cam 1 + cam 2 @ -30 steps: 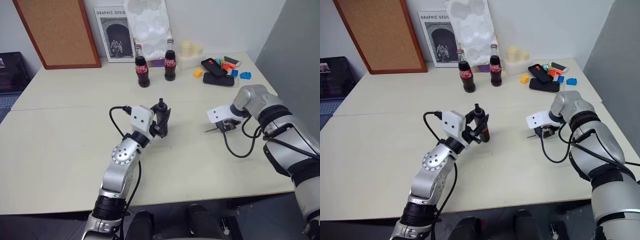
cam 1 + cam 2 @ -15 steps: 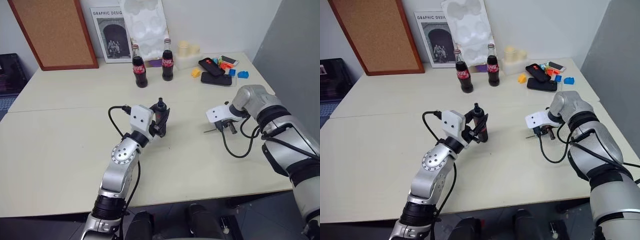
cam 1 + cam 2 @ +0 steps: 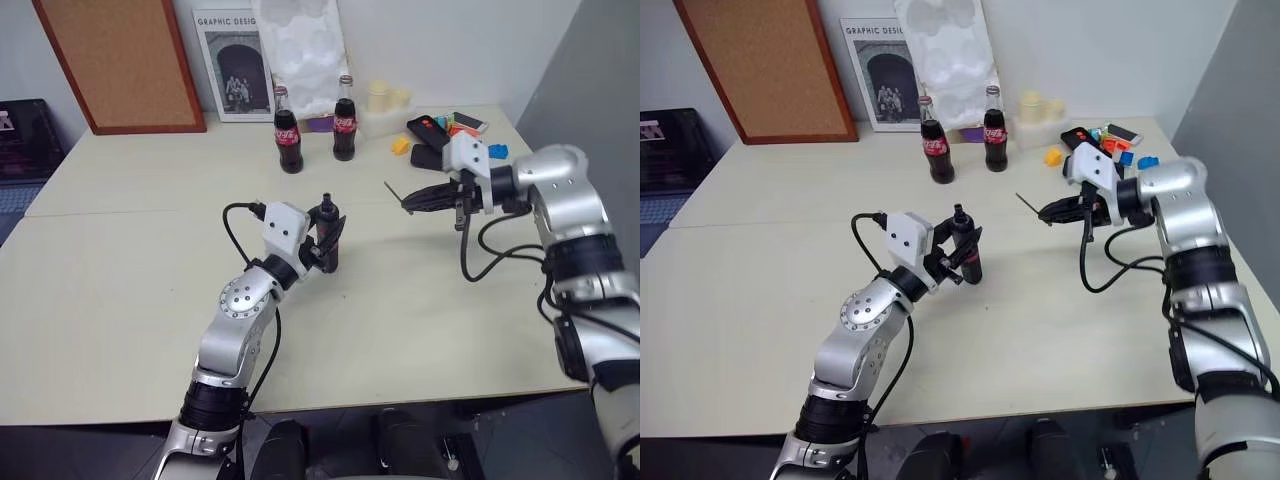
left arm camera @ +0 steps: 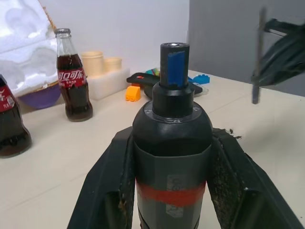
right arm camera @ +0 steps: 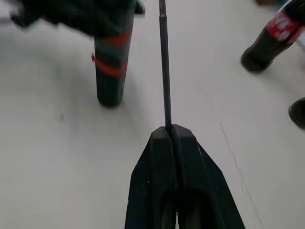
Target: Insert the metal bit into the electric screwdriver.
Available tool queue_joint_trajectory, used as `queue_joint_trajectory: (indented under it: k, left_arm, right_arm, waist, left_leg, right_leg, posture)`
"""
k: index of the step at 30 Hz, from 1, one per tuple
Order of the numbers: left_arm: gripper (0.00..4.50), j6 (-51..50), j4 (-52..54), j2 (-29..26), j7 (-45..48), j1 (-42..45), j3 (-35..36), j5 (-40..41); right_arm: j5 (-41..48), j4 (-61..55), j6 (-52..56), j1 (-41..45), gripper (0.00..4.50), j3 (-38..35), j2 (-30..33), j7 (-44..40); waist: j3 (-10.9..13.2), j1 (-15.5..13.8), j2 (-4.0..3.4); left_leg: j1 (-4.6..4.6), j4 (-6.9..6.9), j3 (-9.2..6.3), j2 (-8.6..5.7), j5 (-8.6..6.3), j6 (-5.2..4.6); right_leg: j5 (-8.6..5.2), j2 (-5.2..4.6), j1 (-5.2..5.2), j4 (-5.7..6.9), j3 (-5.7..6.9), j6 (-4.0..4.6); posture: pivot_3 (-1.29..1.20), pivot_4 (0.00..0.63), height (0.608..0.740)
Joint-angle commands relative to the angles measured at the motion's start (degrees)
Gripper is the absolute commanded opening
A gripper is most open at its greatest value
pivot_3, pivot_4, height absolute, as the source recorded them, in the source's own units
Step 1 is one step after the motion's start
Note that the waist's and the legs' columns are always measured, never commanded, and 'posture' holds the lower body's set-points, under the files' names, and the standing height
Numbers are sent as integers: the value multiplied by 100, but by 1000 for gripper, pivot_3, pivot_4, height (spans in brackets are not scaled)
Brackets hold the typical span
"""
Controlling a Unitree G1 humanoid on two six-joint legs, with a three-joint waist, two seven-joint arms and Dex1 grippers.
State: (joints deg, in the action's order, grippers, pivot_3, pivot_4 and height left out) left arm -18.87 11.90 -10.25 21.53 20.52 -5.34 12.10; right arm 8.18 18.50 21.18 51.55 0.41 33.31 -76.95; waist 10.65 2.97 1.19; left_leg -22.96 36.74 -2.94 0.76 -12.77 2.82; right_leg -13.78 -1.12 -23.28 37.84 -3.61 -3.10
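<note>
The electric screwdriver [image 4: 172, 143] is a smooth, matte dark cylinder with a thin red band low on its body, a rounded shoulder and a narrower black collar ending in a small socket with a blue patch on its side; it stands nearly upright, long axis vertical and socket end up, its base held up above the pale, smooth table [image 3: 120, 290]; the left gripper [image 3: 326, 240] has its two black, wedge-shaped fingers pressed against the body from either side, clamping it around the banded section.

The metal bit [image 5: 165, 67] is a very thin, straight grey rod, needle-like and faintly glossy; the right gripper [image 3: 418, 199] has its tapered black fingers pressed together on one end of it, and the rod crosses the fingertips at a steep angle; held above the table, well apart from the screwdriver and to its right, the bit [image 3: 397, 196] slants up and towards the robot's left, its free end the higher one.

Behind, two glass cola bottles [image 3: 288, 144] with red labels stand side by side near the table's far edge.
</note>
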Motion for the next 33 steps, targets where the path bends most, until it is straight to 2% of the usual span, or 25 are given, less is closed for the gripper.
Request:
queue_joint_trajectory:
  k: [1, 8, 15, 20, 29, 30, 33]
  left_arm:
    - [1662, -349, 353, 89, -119, 216, 77, 168]
    - [1662, -588, 441, 233, -158, 401, -62, 151]
    - [1662, -468, 300, 309, -124, 252, -227, 70]
    - [1662, -415, 261, 278, 17, 128, -280, 116]
    - [1661, -704, 453, -42, 970, 207, -237, 794]
    - [1661, -740, 454, -97, 1114, 238, -229, 885]
    - [1661, -882, 373, -398, 1657, 298, -273, 1078]
  right_arm:
    - [1052, -1742, 1677, -277, 0, -933, -61, 1004]
    - [2319, -3027, 3195, -495, 0, -1640, -587, 2312]
    - [3222, -3383, 3687, -513, 0, -1750, -760, 2857]
    - [3673, -3478, 3746, -546, 0, -1641, -714, 2969]
    - [3852, -3481, 3349, -689, 0, -1380, -490, 2788]
    - [4101, -3389, 3464, -691, 0, -1503, -585, 2836]
    - [3999, -3286, 3115, -755, 0, -1292, -443, 2426]
  waist:
    - [2, 1, -1]
    - [3, -4, 0]
    - [3, -31, 0]
    - [3, -42, 0]
    - [3, -45, 0]
    - [3, -45, 0]
    - [3, -43, 0]
  left_leg:
    - [-1, 0, 3, -1, 0, 0]
    - [1, 2, 3, -1, 0, 0]
    - [-5, -1, 7, -2, 0, -1]
    - [-5, -2, 7, -2, 0, -1]
    - [-7, -6, 8, -2, -1, -1]
    - [-8, -6, 8, -2, -1, -1]
    - [-8, -8, 8, -1, -1, -1]
  right_leg:
    - [0, 0, -2, 1, -3, 0]
    - [0, 1, -3, 0, -1, -1]
    - [0, 1, -2, -15, -2, -2]
    - [-1, 1, -2, -17, -2, -2]
    - [-2, 1, -2, -27, 0, -2]
    - [-2, 1, -2, -27, -1, -2]
    - [-2, 1, -2, -30, 0, -2]
  posture:
    - [0, 150, 740]
    - [0, 150, 740]
    - [0, 150, 740]
    - [0, 150, 740]
    - [0, 150, 740]
    - [0, 150, 740]
    - [0, 150, 740]
